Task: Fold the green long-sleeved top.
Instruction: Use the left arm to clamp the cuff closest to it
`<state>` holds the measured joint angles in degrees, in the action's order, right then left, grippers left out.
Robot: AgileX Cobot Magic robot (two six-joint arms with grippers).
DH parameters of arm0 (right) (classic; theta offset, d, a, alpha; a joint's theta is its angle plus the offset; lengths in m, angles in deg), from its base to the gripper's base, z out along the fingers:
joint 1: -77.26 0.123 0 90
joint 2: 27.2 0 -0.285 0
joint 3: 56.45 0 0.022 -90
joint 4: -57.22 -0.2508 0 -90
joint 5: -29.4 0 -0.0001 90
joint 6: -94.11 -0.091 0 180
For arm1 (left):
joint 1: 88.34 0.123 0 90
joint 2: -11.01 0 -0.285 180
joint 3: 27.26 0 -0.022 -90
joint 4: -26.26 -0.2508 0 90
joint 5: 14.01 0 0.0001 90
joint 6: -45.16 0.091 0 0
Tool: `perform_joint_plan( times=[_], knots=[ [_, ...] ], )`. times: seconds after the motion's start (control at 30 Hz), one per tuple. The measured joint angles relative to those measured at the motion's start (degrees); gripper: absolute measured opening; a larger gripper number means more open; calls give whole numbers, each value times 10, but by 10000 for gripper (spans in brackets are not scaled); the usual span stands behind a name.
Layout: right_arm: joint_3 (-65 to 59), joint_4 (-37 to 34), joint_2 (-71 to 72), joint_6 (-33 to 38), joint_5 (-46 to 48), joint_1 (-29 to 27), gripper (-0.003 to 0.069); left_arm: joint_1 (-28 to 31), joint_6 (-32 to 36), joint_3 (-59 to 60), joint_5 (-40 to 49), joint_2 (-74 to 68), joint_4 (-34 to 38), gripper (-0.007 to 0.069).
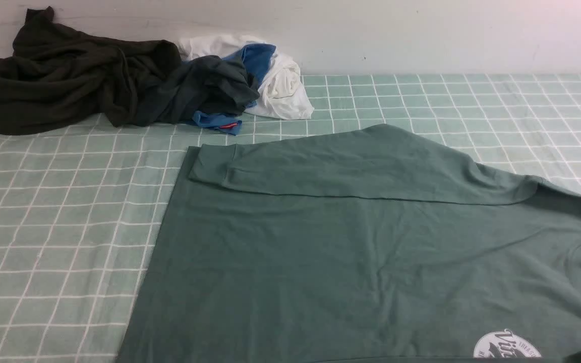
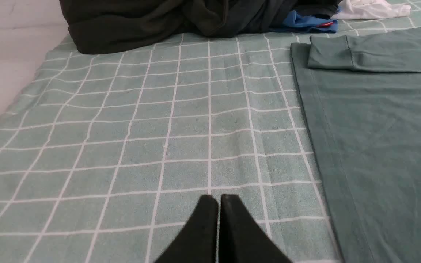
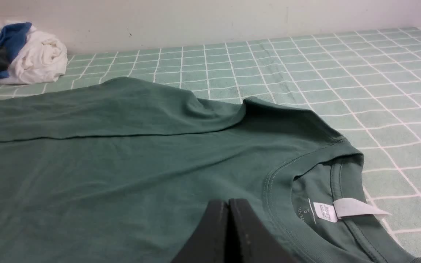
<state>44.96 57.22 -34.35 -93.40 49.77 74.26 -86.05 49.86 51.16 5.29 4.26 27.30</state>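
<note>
— Cotton knit, by the look of it. That green long-sleeved top [image 1: 321,262] lies flat and face up on the checked cloth [image 1: 43,201], with its collar [image 3: 305,164] toward the robot's right and its hem [image 2: 316,146] toward the left.

— One sleeve [image 1: 361,166] is laid across the body on the far side, I see. Soft stuff?

— Soft and light, I'd say. It will drape and sag from wherever it's lifted. The layers may slide on each other, and a deep pinch could bring the cloth underneath up too.

— So where to take hold?

— At the edges, I reckon: the ribbed collar or a shoulder seam at one end, a hem corner at the other. The fabric is doubled there and gives a firmer bite.

— And the grippers?

— Both clenched on nothing. The left gripper [image 2: 218,198] is over bare cloth just beside the hem. The right gripper [image 3: 228,201] is over the chest, near the collar.

— The near sleeve?

— Hidden from every camera, so I can't tell.
</note>
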Motion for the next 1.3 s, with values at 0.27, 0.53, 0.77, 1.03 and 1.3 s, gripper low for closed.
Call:
perform_joint_plan(
  times=[0.27,0.53,0.77,1.03,1.3],
  knots=[
    [0,0,0,0,0,0,-14,0,0,0,0,0,0,-3],
    [0,0,0,-6,0,0,-14,0,0,0,0,0,0,-3],
    [0,0,0,-6,0,0,-14,0,0,0,0,0,0,-3],
    [0,0,0,-6,0,0,-14,-29,0,0,0,0,0,-3],
    [0,0,0,-6,0,0,-14,-30,0,0,0,0,0,-3]
  ],
)
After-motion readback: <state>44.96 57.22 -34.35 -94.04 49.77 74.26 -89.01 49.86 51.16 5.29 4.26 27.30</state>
